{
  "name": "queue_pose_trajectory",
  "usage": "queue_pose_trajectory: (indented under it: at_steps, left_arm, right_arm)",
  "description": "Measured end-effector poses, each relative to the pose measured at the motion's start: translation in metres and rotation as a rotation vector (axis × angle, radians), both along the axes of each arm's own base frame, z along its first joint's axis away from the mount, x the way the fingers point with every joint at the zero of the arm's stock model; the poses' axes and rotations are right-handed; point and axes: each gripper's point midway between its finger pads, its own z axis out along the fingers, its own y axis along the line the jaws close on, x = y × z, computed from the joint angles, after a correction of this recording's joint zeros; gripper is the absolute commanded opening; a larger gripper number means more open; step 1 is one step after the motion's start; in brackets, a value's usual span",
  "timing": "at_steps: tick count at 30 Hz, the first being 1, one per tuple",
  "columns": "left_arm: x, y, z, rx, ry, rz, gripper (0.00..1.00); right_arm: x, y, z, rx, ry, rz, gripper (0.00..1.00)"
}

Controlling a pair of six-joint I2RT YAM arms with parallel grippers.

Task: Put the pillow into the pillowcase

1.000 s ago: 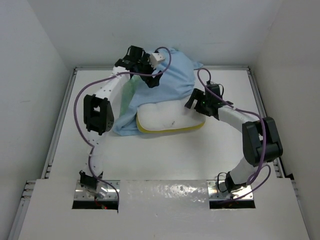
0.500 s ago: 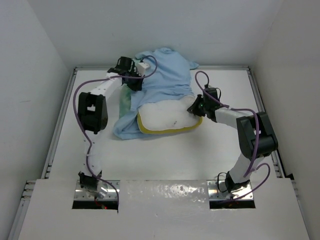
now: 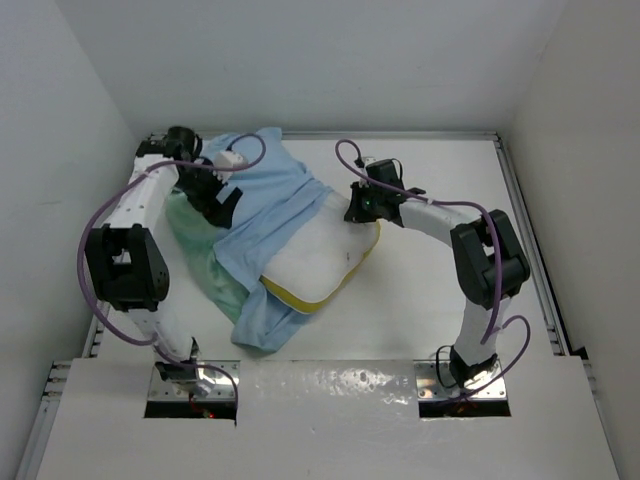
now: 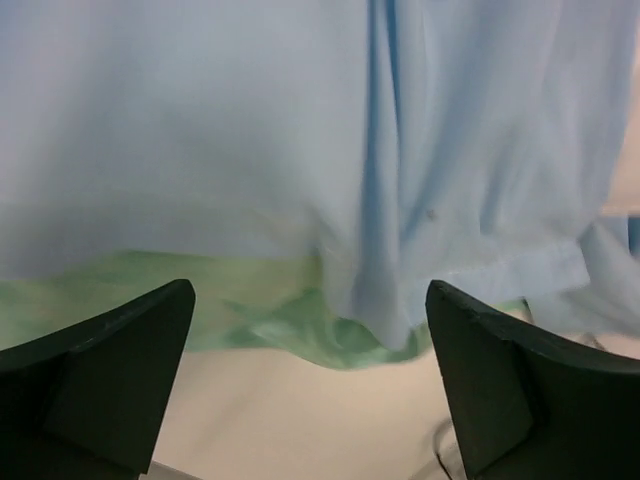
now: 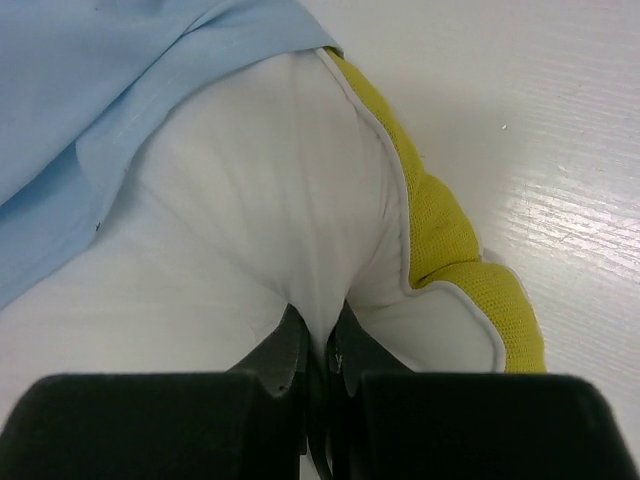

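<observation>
Bench (image 3: 430,290): white, carries the whole bundle towards its left and middle.
Pillowcase (image 3: 262,195): spread loosely, light blue face up, with the sea-green face showing along its left side. It drapes over the far-left part of the pillow rather than clearly enclosing it. I cannot tell where its mouth lies.
Pillow (image 3: 318,262): lies diagonally mid-bench. Its near end and right flank are bare, and its yellow edge (image 3: 290,298) is exposed.
Right tool (image 5: 320,345): clenched on a thin fold of the pillow's white cover at the far right corner, just beside the yellow edge.
Left tool (image 4: 305,300): released, jaws wide with nothing between them, facing the pillowcase hem where blue meets green.
Progress, as I judge it: roughly part-covered, far from seated.
Risk, pinch: the right tool holds only a small pucker, so a hard push or pull could let the cover slip out.
Risk, loose case: with the left tool holding nothing, pushing the pillow may drag the whole pillowcase along the bench instead of sliding inside.
Risk, wrong layer: closing the left tool on both layers at the hem would shut the mouth.
</observation>
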Motion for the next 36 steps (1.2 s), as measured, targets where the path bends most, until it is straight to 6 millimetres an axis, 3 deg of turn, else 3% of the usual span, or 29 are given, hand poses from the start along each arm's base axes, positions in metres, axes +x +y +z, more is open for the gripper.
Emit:
queue_pose_trajectory:
  at_steps: [3,4,6,7,9,11,13,17,19,20,21,22,23,30,33,36]
  left_arm:
    - [0.050,-0.025,0.062,-0.068,-0.220,-0.018,0.96]
    - [0.070,-0.041,0.089,-0.092,-0.325,-0.040,0.72]
    - [0.087,-0.079,0.125,-0.139,-0.461,-0.112,0.60]
    - [0.089,-0.106,0.137,-0.172,-0.504,-0.171,0.60]
    - [0.087,-0.154,0.142,-0.228,-0.505,-0.268,0.60]
    - [0.092,-0.196,0.131,-0.267,-0.476,-0.340,0.70]
    - [0.105,-0.227,0.090,-0.264,-0.396,-0.378,0.82]
    - [0.110,-0.229,-0.016,-0.167,-0.185,-0.358,0.86]
    - [0.104,-0.222,-0.051,-0.125,-0.118,-0.342,0.78]
    - [0.105,-0.221,-0.056,-0.113,-0.118,-0.334,0.69]
    - [0.108,-0.221,-0.056,-0.100,-0.132,-0.322,0.31]
    - [0.112,-0.221,-0.054,-0.087,-0.151,-0.303,0.12]
    - [0.117,-0.220,-0.051,-0.073,-0.171,-0.290,0.00]
    - [0.114,-0.224,-0.028,-0.103,-0.181,-0.264,0.00]
    - [0.103,-0.229,0.002,-0.182,-0.180,-0.269,0.00]
    - [0.088,-0.234,0.044,-0.253,-0.200,-0.284,0.00]
  right_arm:
    - [-0.001,0.000,0.000,-0.009,-0.004,0.013,0.00]
    - [-0.001,0.001,0.000,-0.011,-0.006,0.017,0.00]
    - [-0.002,0.003,0.000,-0.010,-0.008,0.024,0.00]
    - [-0.002,0.003,0.001,-0.007,-0.009,0.025,0.00]
    - [-0.005,0.004,0.003,0.005,-0.011,0.024,0.00]
    - [-0.011,0.003,0.003,0.013,-0.005,0.024,0.00]
    - [-0.016,0.001,0.005,0.016,-0.003,0.023,0.00]
    - [-0.021,0.000,0.007,0.023,0.003,0.015,0.00]
    - [-0.023,0.000,0.004,0.033,0.012,0.008,0.00]
    - [-0.024,0.000,0.003,0.037,0.014,0.006,0.00]
    - [-0.025,0.001,0.002,0.042,0.016,0.002,0.00]
    - [-0.025,0.001,0.002,0.047,0.015,-0.003,0.00]
    - [-0.025,0.002,0.003,0.053,0.015,-0.007,0.00]
    - [-0.030,0.006,0.006,0.084,0.020,-0.003,0.00]
    - [-0.044,0.010,0.015,0.089,0.002,0.013,0.00]
    - [-0.060,0.021,0.039,0.119,-0.066,0.023,0.00]
